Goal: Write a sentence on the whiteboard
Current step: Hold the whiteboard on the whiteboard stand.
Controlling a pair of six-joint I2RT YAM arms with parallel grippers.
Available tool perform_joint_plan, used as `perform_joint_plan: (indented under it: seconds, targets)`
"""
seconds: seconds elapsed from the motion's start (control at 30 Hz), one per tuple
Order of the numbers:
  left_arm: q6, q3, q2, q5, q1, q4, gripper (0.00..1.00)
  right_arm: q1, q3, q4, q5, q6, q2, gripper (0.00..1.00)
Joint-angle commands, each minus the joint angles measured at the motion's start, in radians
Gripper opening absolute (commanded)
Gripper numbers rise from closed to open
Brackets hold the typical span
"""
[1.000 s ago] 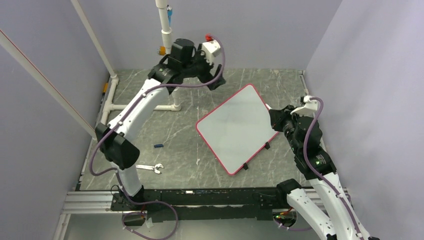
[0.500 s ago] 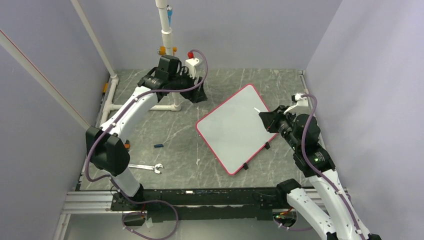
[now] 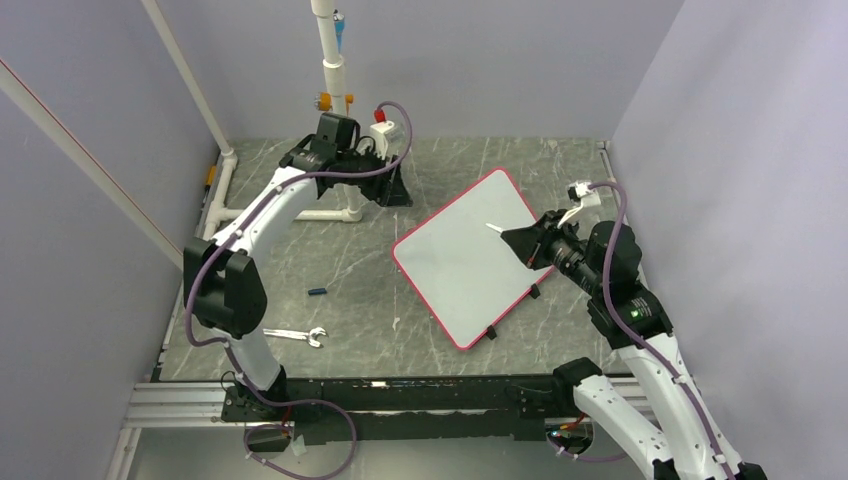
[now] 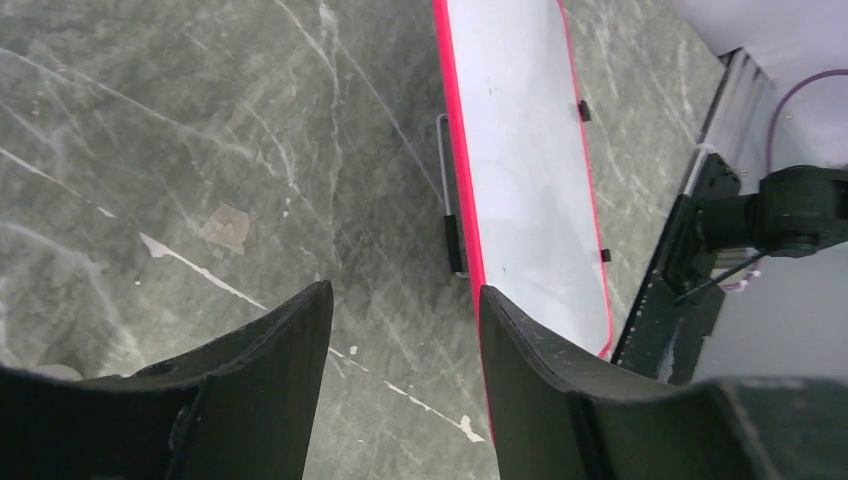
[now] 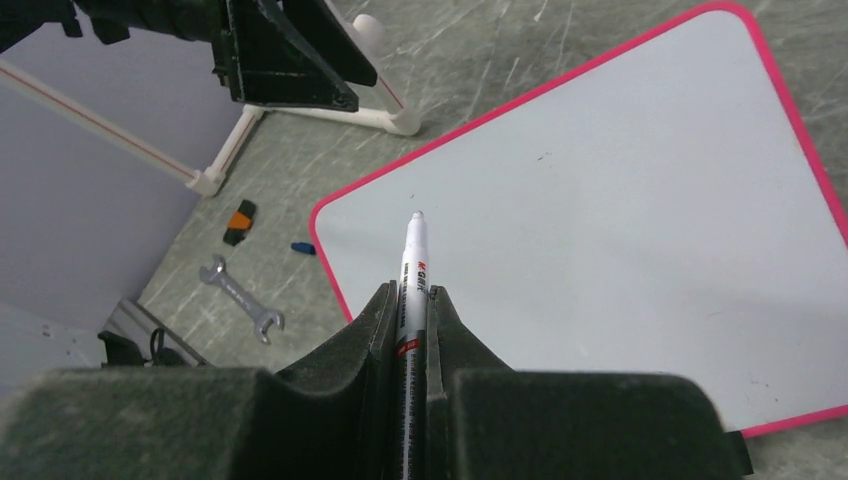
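The whiteboard [image 3: 465, 262] lies tilted on the grey table, white with a thin red rim. Its face [image 5: 610, 200] is blank, and the sentence does not show. My right gripper [image 3: 522, 242] hangs over the board's right part, shut on a white marker [image 5: 413, 262]. The marker's bare tip [image 3: 490, 228] points out over the board. My left gripper [image 3: 396, 190] is at the back, left of the board's far corner. Its jaws [image 4: 405, 300] are open over bare table, with nothing between them. The board's red edge [image 4: 452, 130] runs just beyond the right finger.
A small wrench [image 3: 300, 336] and a blue cap [image 3: 317, 292] lie on the table at front left. An orange and black piece [image 5: 238, 220] sits near the left wall. A white pipe frame [image 3: 335, 90] stands at the back left. Walls close in both sides.
My left gripper came down and left, and its jaws narrowed. My right gripper moved left over the board, bringing the marker out above its surface.
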Motion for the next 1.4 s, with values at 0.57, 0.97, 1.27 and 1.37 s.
perform_joint_plan:
  seconds: [0.57,0.97,1.27,1.37]
  targets:
    - [-0.058,0.069,0.107,0.199,0.035,-0.028,0.5,-0.001,-0.01,0.036,-0.126,-0.057,0.005,0.0]
    - [-0.139,0.085,0.118,0.225,0.046,0.005,0.5,-0.002,0.129,-0.101,-0.072,-0.008,0.011,0.0]
    - [-0.228,0.082,0.158,0.311,0.124,0.066,0.52,0.0,0.162,-0.151,-0.051,0.028,0.08,0.0]
    - [-0.233,0.081,0.125,0.317,0.157,0.072,0.53,0.0,0.093,-0.082,-0.055,0.06,0.048,0.0]
